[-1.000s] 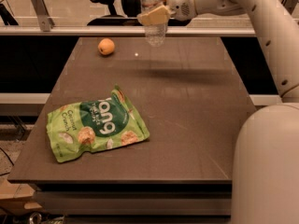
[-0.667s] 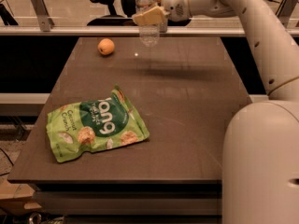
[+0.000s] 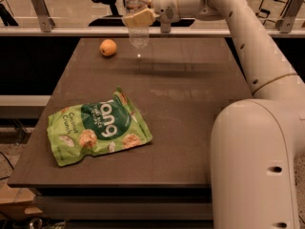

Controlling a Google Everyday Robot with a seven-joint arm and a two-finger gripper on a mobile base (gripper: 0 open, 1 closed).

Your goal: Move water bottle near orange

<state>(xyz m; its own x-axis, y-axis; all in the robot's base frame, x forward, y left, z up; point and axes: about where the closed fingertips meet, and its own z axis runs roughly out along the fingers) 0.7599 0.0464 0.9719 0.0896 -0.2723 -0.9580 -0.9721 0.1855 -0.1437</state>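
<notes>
My gripper (image 3: pixel 138 17) is shut on the clear ribbed water bottle (image 3: pixel 137 35) and holds it upright in the air above the far part of the dark table (image 3: pixel 190 109). The bottle's upper end reaches the frame's top edge; its cap and label do not show clearly. The orange (image 3: pixel 108 47) sits on the table at the far left, a short way left of and below the bottle. The bottle is apart from the orange.
A green snack bag (image 3: pixel 97 128) lies flat at the table's near left. My arm (image 3: pixel 248 46) reaches in from the right, with my white body (image 3: pixel 257 166) at the near right. A railing (image 3: pixel 57 31) and an office chair (image 3: pixel 107 1) stand behind the table.
My gripper has carried the bottle to the left, closer to the orange. The orange and the snack bag have not moved.
</notes>
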